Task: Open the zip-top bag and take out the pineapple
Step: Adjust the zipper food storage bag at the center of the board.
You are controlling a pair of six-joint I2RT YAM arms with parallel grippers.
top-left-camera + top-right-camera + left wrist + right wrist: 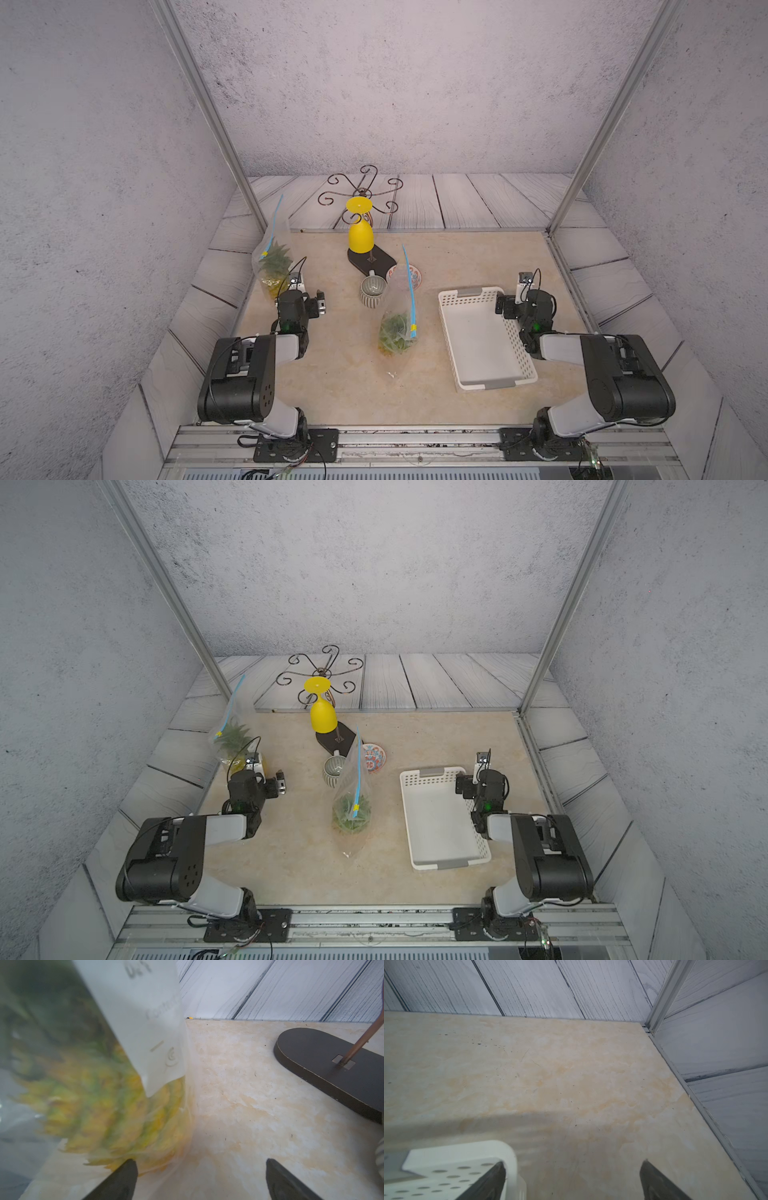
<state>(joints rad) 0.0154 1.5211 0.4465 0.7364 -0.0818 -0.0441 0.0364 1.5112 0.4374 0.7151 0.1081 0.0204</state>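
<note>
Top views: left pincer (320, 300) jaws apart, empty; side bag (272, 253) holding side pineapple (275, 270) just beside it, on its outer side. Middle bag (351, 787) holding middle pineapple (351, 812) on desk (291, 854), between both pincers, touching neither. Right pincer (501, 307) jaws apart, empty, above far corner of white basket (482, 345).
Left wrist: left fingers (124, 1180) spread; side bag blurred, near one finger.
Right wrist: right fingers (492, 1182) spread, one over basket corner.
</note>
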